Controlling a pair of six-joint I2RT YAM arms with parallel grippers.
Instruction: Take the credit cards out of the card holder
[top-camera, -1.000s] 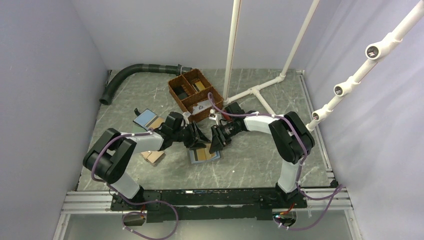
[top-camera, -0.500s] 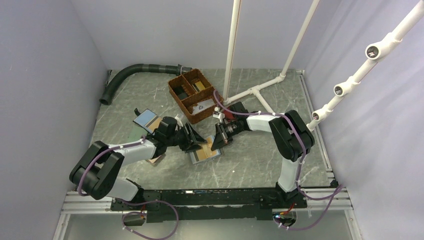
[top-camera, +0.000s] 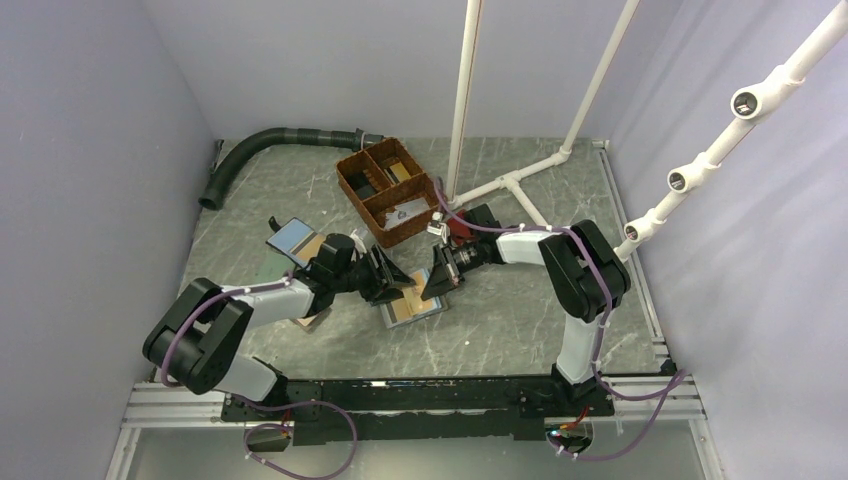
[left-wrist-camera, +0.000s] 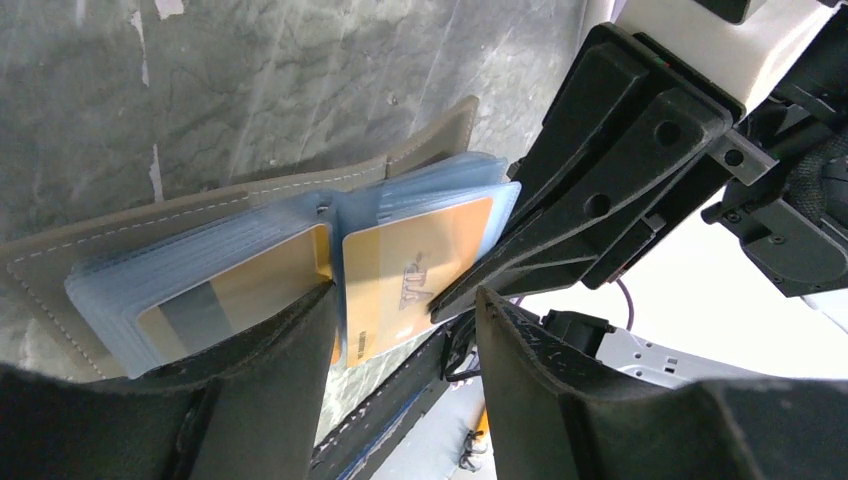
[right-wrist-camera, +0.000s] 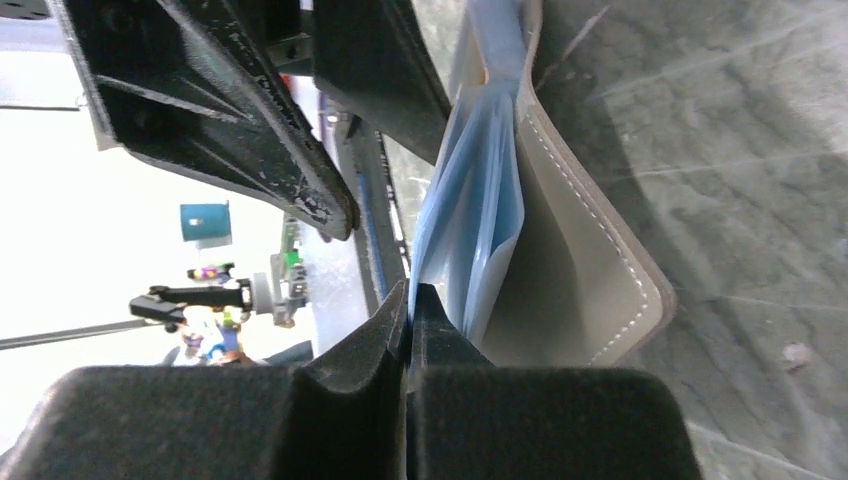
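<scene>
Since a second ago the left arm's elbow has dropped back toward the near-left, and the right gripper (top-camera: 437, 284) has closed. From above, the card holder (top-camera: 412, 306) lies open on the veined grey counter (top-camera: 520, 320), long axis roughly left to right, between the left gripper (top-camera: 393, 284) and the right one. At the left wrist, the holder shows a taupe, white-stitched outside and translucent blue sleeves holding two glossy gold credit cards (left-wrist-camera: 415, 275); the left jaws are spread, one finger on the centre fold. At the right wrist, the jaws are pressed together at the sleeves' edge; whether they pinch anything I cannot tell.
</scene>
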